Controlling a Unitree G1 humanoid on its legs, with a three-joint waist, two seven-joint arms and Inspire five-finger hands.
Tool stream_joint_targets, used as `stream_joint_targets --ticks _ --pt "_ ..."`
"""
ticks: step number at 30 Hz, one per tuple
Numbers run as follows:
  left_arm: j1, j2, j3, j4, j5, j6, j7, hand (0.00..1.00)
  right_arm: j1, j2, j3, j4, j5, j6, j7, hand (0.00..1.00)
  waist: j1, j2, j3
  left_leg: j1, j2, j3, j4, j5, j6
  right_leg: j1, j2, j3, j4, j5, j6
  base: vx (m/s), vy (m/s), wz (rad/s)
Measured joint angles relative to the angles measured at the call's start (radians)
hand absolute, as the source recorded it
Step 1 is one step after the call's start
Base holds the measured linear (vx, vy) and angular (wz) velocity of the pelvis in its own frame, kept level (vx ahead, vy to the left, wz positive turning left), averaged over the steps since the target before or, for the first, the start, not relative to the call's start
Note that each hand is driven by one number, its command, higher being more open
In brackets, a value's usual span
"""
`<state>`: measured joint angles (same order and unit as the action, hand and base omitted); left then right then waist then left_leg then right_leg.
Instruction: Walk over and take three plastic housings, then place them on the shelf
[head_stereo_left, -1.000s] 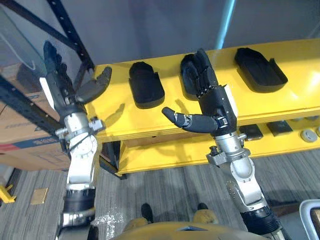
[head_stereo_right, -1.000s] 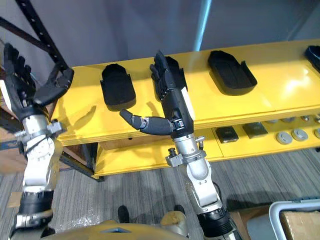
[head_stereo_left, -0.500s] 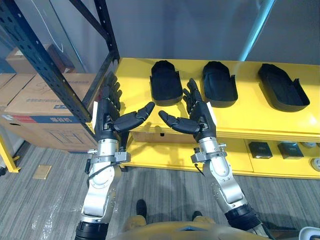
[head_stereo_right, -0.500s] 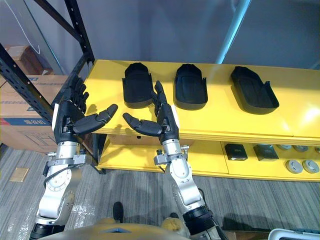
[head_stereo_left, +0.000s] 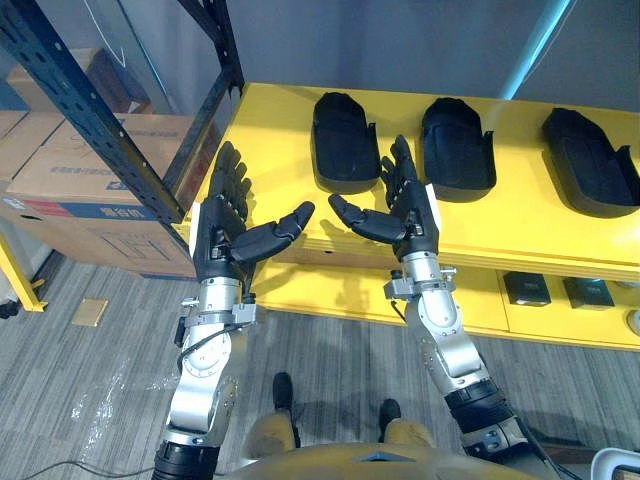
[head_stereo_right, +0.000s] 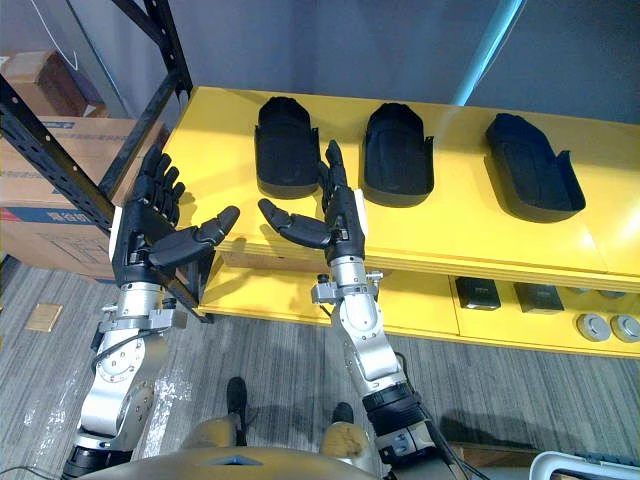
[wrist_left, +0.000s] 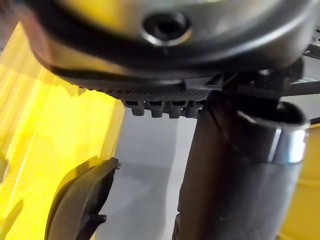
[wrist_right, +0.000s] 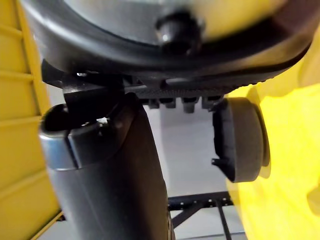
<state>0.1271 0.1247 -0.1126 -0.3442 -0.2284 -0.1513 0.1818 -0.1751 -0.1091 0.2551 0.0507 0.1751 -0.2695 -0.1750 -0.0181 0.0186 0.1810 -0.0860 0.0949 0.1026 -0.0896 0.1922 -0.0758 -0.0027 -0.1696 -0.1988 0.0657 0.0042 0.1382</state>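
**Desk:** What does the left eye give you?

**Me:** Both my hands are raised at the near edge of the yellow surface (head_stereo_left: 270, 150). My left robot hand (head_stereo_left: 222, 238) is by the near left corner. Its fingers are straight and spread, the thumb sticks out sideways, and there is nothing in it. My right robot hand (head_stereo_left: 412, 212) is further along the same edge, just as open and empty, with its thumb pointing back at the left one. The three housings lie in a row toward the far edge, apart from one another: left housing (head_stereo_left: 343, 142), middle housing (head_stereo_left: 456, 148) and right housing (head_stereo_left: 590, 162). My right fingertips show between the near ends of the left and middle ones. I can't tell whether they touch.

**Desk:** And the right eye?

**Me:** Same layout. A dark rack (head_stereo_right: 170, 50) stands at the surface's left edge, with cardboard boxes (head_stereo_right: 45, 225) behind it. Under the top, on the lower level, I see small square parts (head_stereo_right: 482, 292) and round parts (head_stereo_right: 598, 326) toward the right end.

**Desk:** Left wrist?

**Me:** Past the thumb I see the yellow top and the dark end of one housing, apart from the hand. I can't tell which one it is.

**Desk:** Right wrist?

**Me:** Much the same, a housing's end over yellow, clear of the thumb.
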Motion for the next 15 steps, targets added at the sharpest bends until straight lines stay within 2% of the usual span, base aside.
stream_joint_targets --ticks 4,15 --pt "-0.011 -0.001 -0.002 -0.001 -0.007 -0.008 0.0 1.0 -0.033 0.007 -0.005 0.026 -0.051 0.0 -0.032 1.0 0.0 0.002 0.023 0.0 0.0 -0.001 0.0 0.001 -0.001 -0.001 0.0 -0.001 0.003 -0.001 -0.001 0.0 0.0 0.0" --pt "-0.025 -0.009 -0.023 -0.019 -0.007 -0.017 0.002 1.0 -0.084 0.019 -0.021 0.068 -0.054 0.0 -0.065 1.0 0.005 0.011 0.075 -0.009 0.001 -0.002 0.001 0.002 -0.005 -0.018 -0.001 -0.001 0.02 -0.003 -0.004 -0.01 -0.001 0.0"
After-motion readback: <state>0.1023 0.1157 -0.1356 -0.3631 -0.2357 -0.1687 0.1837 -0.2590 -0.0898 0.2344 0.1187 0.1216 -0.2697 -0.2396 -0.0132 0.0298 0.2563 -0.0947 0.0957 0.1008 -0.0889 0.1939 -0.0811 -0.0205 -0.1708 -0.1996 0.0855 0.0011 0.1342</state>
